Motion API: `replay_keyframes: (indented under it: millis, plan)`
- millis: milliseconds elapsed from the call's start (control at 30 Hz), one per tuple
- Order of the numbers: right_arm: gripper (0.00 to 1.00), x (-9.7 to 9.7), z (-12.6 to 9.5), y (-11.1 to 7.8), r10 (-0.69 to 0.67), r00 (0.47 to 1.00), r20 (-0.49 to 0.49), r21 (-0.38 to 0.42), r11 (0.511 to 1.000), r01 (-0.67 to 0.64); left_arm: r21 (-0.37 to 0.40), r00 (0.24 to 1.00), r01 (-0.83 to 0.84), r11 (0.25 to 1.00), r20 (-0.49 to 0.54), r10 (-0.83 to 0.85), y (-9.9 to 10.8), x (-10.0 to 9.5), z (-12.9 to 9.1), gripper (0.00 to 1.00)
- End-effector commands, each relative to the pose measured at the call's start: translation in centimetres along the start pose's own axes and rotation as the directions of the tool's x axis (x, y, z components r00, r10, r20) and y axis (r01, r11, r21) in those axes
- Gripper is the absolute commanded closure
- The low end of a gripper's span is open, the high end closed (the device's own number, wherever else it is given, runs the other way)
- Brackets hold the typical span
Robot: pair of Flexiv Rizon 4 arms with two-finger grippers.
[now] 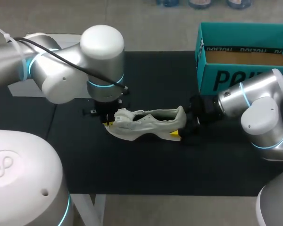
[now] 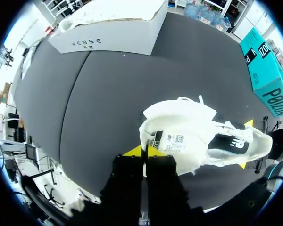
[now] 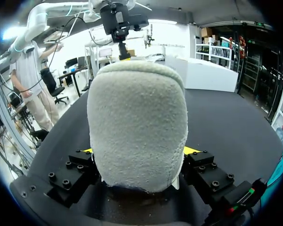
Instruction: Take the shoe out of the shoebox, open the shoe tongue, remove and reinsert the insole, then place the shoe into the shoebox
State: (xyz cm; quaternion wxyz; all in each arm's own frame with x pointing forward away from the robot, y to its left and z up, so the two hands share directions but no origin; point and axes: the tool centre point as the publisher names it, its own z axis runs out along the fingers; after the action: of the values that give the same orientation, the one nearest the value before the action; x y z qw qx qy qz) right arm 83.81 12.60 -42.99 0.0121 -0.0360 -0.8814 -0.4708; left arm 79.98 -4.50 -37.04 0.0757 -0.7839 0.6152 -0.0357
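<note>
While the shoe (image 1: pixel 146 123) is out of its box and sitting on the black worktop (image 1: pixel 132 165) about mid-table, both arms have hold of it, one at each end. The left gripper (image 2: pixel 144 153) is nearly closed, its yellow tips pinched on the edge of the tongue (image 2: pixel 179 117), which is pulled up and folded out of the opening. On the tongue's underside there's a sewn-in label (image 2: pixel 172 140) with tiny print and a little square code, way too small for me to make out properly. Further in you can see the dark insole (image 2: pixel 231 141) with a white logo on it. The right gripper (image 3: pixel 139 153) is spread fairly wide and clamped on the shoe at the heel (image 3: pixel 137 122), one yellow tip on each side of the fuzzy pale heel cup. So toe end toward the left arm, heel toward the right arm. The teal shoebox (image 1: pixel 226 77) stands open at the far right of the worktop, well apart from the shoe, brown cardboard showing inside, with big black lettering across its front wall and a black strip of repeated white print along the inner rim. From the left wrist you also get a white box (image 2: pixel 108 40) at the far side of the worktop with a short line of grey lettering on its side.
</note>
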Motion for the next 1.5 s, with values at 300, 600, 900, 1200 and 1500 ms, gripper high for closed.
replay_keyframes:
  millis: [300, 600, 900, 1200, 1500]
  plan:
    - [1.00, -0.2, 0.3, -0.6, 0.002, 1.000, 0.002, 0.003, 1.000, -0.003, -0.016, 0.991, -0.095, 0.995, -0.095, 0.093, -1.8, 0.0, 2.7, 0.00]
    - [1.00, -0.2, 0.3, -0.6, 0.002, 1.000, 0.002, 0.003, 1.000, -0.003, 0.168, 0.857, -0.382, 0.909, -0.303, 0.417, -3.1, -0.1, -0.2, 0.00]
    - [1.00, -0.2, 0.3, -0.6, 0.002, 1.000, 0.002, 0.003, 1.000, -0.003, 0.373, -0.174, -0.927, -0.032, -0.353, 0.919, -3.0, -0.4, -7.9, 0.00]
    - [1.00, -0.2, 0.3, -0.6, 0.002, 1.000, 0.002, 0.003, 1.000, -0.003, 0.317, -0.169, -0.947, -0.053, -0.351, 0.921, -3.4, -0.7, -8.6, 0.00]
    - [1.00, -0.2, 0.3, -0.6, 0.002, 1.000, 0.002, 0.003, 1.000, -0.003, 0.329, -0.218, -0.939, -0.100, -0.346, 0.913, -1.8, -1.1, -7.1, 0.29]
